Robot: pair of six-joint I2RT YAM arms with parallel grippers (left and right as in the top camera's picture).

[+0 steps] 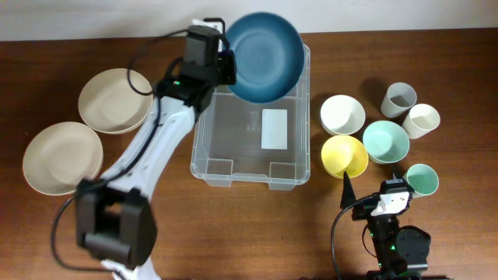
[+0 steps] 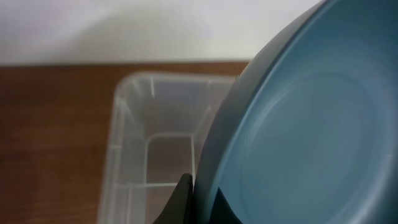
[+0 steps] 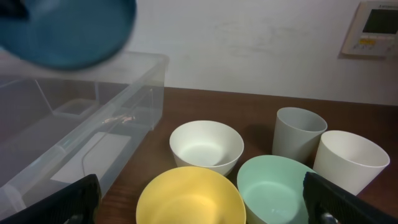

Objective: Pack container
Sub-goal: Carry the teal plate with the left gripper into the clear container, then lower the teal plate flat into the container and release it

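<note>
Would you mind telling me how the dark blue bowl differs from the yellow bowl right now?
The dark blue bowl is wider and shallower; the yellow bowl is smaller and deeper. The dark blue bowl is held in the air over the container by the left gripper; the yellow bowl stands upright on the table beside it. Both are empty.

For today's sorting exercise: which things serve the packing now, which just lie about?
In use: large rectangular clear plastic tub; round dark blue dish; left gripper, shut on it.
Lying about: two round beige plates; three small bowls; three cups.
</note>
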